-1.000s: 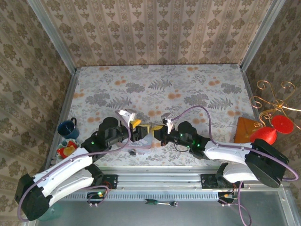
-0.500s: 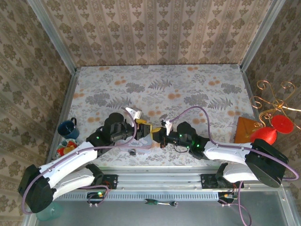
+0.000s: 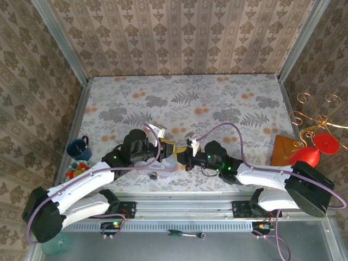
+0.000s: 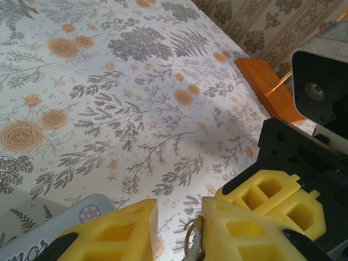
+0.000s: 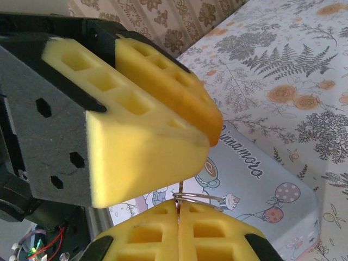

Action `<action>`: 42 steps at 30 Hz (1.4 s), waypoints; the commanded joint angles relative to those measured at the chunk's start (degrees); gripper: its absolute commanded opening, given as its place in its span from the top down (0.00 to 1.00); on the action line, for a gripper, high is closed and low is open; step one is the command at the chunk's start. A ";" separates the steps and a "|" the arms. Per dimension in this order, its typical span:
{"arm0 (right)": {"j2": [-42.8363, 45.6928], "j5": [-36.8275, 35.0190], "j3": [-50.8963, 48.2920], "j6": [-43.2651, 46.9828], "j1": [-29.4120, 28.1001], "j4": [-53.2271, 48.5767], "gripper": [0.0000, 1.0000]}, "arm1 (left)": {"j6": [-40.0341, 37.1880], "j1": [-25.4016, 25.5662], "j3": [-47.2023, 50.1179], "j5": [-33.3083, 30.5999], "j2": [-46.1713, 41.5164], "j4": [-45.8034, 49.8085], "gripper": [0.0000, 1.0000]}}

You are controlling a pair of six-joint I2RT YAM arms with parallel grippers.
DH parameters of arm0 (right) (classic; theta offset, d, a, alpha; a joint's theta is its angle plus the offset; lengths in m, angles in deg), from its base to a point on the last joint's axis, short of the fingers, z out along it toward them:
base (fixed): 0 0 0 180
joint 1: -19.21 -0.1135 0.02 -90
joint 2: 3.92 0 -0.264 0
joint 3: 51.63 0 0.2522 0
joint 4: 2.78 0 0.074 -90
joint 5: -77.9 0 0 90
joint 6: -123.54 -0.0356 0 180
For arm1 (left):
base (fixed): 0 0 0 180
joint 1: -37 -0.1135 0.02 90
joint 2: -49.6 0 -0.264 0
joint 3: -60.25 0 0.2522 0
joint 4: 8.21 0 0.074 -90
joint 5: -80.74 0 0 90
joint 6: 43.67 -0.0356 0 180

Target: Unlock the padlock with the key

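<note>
Well, my right claw is shut on a thin wire ring. Left claw pads r a bit apart, ring btw them.

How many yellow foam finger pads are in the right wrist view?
4. Two yellow foam finger pads meet at the bottom edge, pinching a thin wire ring; two more sit above, one pale, one deeper yellow. None looks hidden.

Far table free; tin nearby.
</note>
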 commanded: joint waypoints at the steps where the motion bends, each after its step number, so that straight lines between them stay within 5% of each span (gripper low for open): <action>1: 0.85 -1.76 1.48 1.05 -0.45 -0.76 1.00 | -1.33 0.63 -2.45 0.96 0.62 1.05 0.77; 14: 1.40 -2.90 1.49 -0.18 -0.42 -0.58 1.00 | -0.31 0.84 -2.28 -0.78 0.86 -0.19 1.00; 21: 6.02 -9.45 0.71 -2.65 -0.40 -2.38 0.58 | 4.50 -2.03 -2.52 -12.04 -1.85 0.45 1.00; 24: 7.15 -9.43 -2.47 -5.68 -0.20 6.00 0.38 | 7.40 -5.69 -0.58 -15.98 -4.62 -1.10 1.00; 30: 5.51 -5.36 1.56 -12.27 0.89 3.85 0.33 | 11.30 -10.10 -1.02 -6.59 -2.89 -7.03 1.00; 33: 2.56 3.06 2.59 -20.10 4.92 8.01 0.31 | 14.86 -10.17 -1.54 -4.09 -3.12 -8.16 1.00; 42: -1.08 6.33 4.69 -32.92 8.69 14.02 0.32 | 30.69 -10.01 -0.79 -7.02 -8.85 -7.58 1.00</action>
